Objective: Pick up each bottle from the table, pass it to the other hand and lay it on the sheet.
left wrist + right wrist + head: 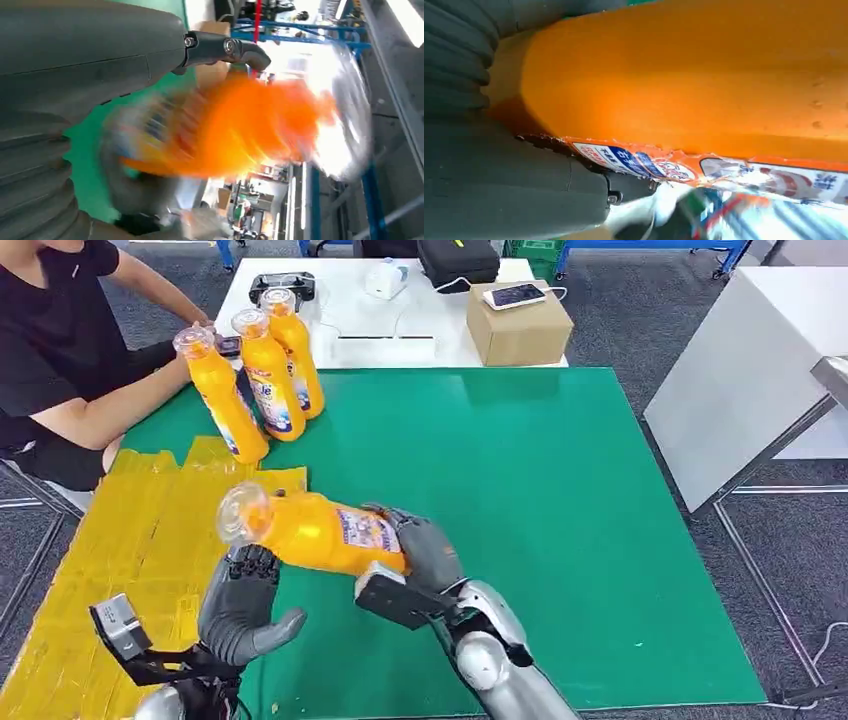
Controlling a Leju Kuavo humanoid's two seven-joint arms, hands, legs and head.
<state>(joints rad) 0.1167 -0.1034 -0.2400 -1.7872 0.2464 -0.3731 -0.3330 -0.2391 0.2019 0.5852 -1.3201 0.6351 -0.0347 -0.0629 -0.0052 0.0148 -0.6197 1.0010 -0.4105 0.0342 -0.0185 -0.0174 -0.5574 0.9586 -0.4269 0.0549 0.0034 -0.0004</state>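
Lower centre, my right robot hand (425, 550) grips the bottle (320, 530) sideways for handover; left robot hand (240, 605) open beneath.

Bright, even overhead light; head view sharp, left wrist view perhaps motion-blurred.

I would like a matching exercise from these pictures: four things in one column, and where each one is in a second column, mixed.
1. held bottle
2. three standing bottles
3. phone
4. yellow sheet

a. on the cardboard box
b. flat on the green mat's left part
c. in the right hand, above the left hand
d. upright near the person's arm

Pairs: 1-c, 2-d, 3-a, 4-b
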